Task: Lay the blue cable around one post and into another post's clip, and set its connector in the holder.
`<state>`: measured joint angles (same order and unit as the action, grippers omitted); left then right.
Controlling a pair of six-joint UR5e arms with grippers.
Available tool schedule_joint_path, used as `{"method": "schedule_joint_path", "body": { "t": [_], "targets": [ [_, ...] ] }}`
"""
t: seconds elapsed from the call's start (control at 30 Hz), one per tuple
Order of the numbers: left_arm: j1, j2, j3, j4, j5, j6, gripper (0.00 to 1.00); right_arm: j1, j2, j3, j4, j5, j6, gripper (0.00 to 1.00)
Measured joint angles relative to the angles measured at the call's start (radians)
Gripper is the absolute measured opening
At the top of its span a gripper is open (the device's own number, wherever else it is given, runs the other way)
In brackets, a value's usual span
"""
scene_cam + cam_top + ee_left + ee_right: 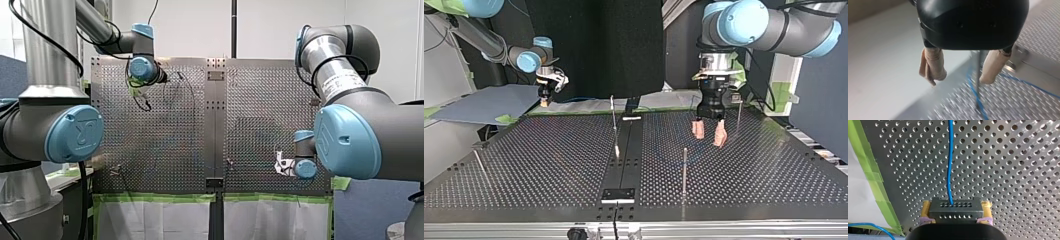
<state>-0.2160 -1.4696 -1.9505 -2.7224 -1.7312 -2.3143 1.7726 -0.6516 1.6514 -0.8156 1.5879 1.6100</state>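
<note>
**Right gripper clamped on the connector; left gripper spread at a post.**

My right gripper (956, 204) has its yellow pads (926, 208) pressed against both sides of the dark connector (955, 213). It holds the connector over the tabletop (1010, 170), near the edge lined with green tape (873, 177). The blue cable (949, 170) runs from the connector straight ahead across the perforations. My left gripper (959, 80) hangs near the tabletop's far-left corner in the front view, beige pads (934, 65) apart. A thin post (978, 75) stands beyond the gap, and the cable passes close beside the post's base.
</note>
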Motion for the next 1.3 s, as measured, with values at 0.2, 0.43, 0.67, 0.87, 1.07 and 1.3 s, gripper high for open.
{"method": "schedule_joint_path", "body": {
  "t": [0.2, 0.43, 0.67, 0.87, 1.07, 1.3],
  "targets": [
    [-0.002, 0.057, -0.012, 0.011, 0.020, -0.055, 1.00, 0.000, 0.000, 0.000, -0.002, 0.000, 0.002, 0.00],
    [-0.001, 0.120, -0.070, 0.049, 0.064, -0.078, 1.00, 0.000, 0.000, 0.000, -0.003, 0.000, 0.003, 0.00],
    [-0.004, 0.082, -0.085, 0.070, 0.073, -0.048, 1.00, 0.000, 0.000, 0.000, -0.001, 0.000, 0.001, 0.00],
    [-0.004, 0.025, -0.083, 0.101, 0.073, -0.036, 1.00, 0.000, 0.000, 0.000, -0.001, 0.000, 0.000, 0.00],
    [0.000, -0.035, -0.064, 0.157, 0.073, -0.084, 1.00, 0.000, 0.000, 0.000, -0.001, 0.000, -0.001, 0.00],
    [0.001, -0.101, -0.019, 0.181, 0.079, -0.122, 1.00, 0.000, 0.000, 0.000, 0.002, 0.000, -0.002, 0.00]
  ]
}}
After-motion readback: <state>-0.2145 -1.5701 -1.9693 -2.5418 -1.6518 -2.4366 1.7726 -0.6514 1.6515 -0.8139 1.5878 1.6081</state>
